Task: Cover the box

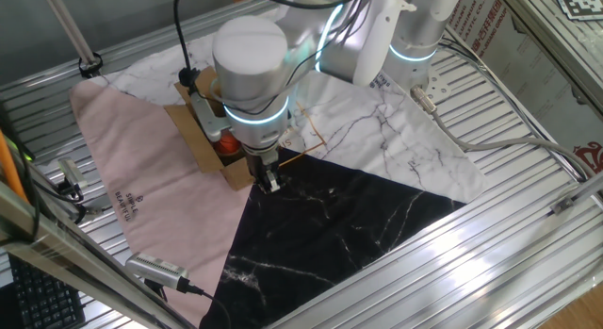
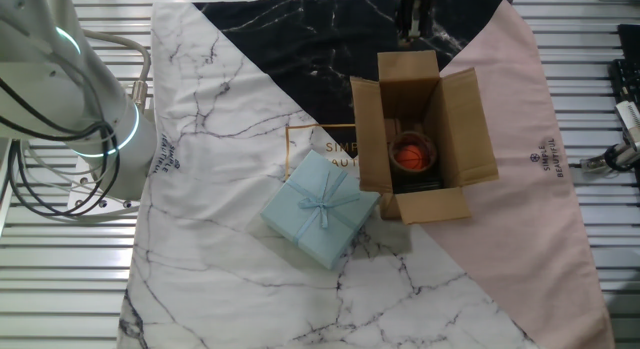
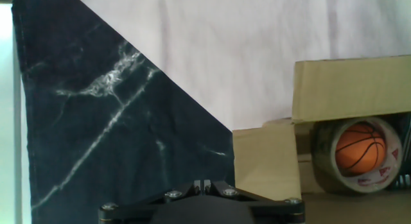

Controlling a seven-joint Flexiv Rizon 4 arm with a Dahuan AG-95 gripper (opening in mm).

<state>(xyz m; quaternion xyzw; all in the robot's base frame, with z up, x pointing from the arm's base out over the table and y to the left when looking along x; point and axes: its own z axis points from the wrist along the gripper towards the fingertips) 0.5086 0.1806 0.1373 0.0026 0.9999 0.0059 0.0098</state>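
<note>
The brown cardboard box (image 2: 462, 129) stands on the mat with all four flaps spread open. Inside it is a clear tape roll (image 2: 412, 155) with an orange basketball in it. My gripper (image 2: 412, 21) is shut and empty. It hangs over the black part of the mat, just beyond the box's flap (image 2: 408, 65) on that side. In one fixed view the gripper (image 1: 270, 180) is at the box's near corner, and my arm hides most of the box (image 1: 201, 140). In the hand view the fingertips (image 3: 203, 183) are together at the bottom edge and the box (image 3: 350, 89) lies to the right.
A pale blue gift box with a ribbon (image 2: 320, 209) lies on the white marble part of the mat, touching the box's side. The mat (image 2: 520, 249) has pink, black and white sections on a slatted metal table. Cables and a bar-shaped camera are at the table's edge.
</note>
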